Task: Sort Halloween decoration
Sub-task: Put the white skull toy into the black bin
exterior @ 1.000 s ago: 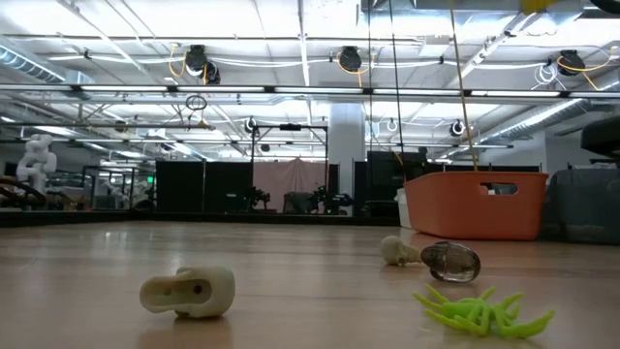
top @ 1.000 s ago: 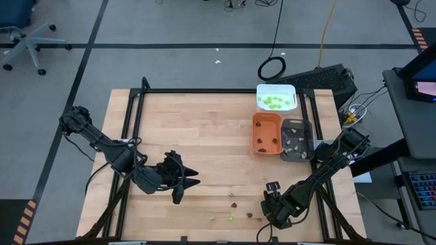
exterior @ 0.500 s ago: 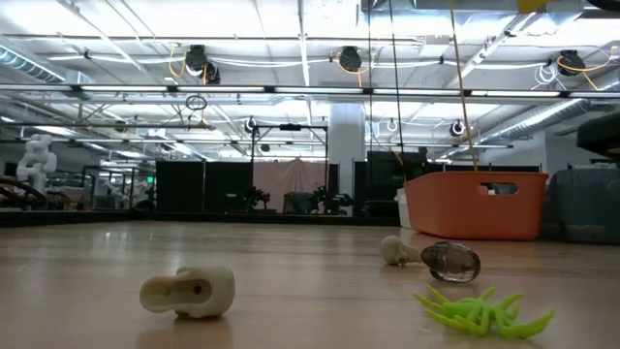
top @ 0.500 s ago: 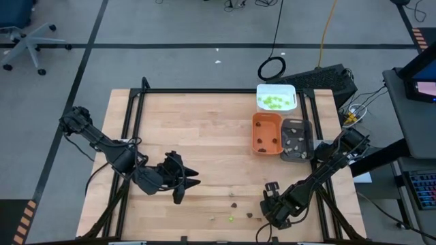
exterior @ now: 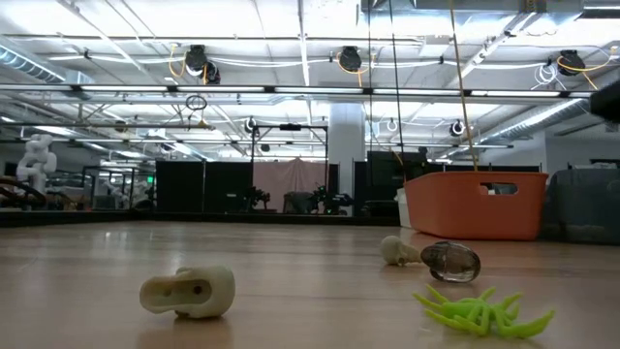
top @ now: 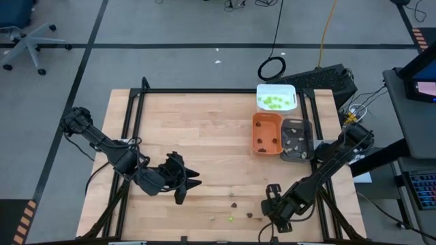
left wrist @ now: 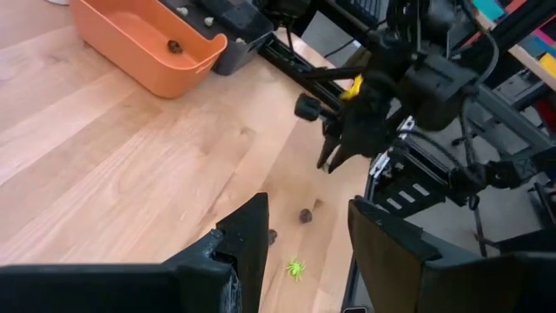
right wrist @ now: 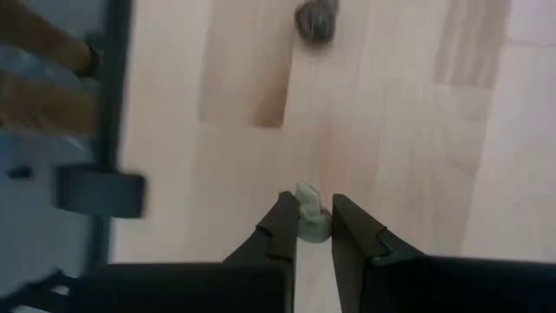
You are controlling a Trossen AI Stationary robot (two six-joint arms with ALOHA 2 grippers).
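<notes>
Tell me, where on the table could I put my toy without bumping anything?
The wide bare wood between the left gripper and the orange tray is free. It is crowded along the near edge, where the lime-green spider and brown pieces lie beside the right gripper, and at the far right, where the white tray and grey tray sit.

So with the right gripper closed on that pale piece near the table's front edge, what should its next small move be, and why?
Probably lift straight up. The right gripper is shut on the pale beige-grey piece just above the table, so raising it should clear the wood before carrying it toward the grey tray, where similar pale pieces lie.
</notes>
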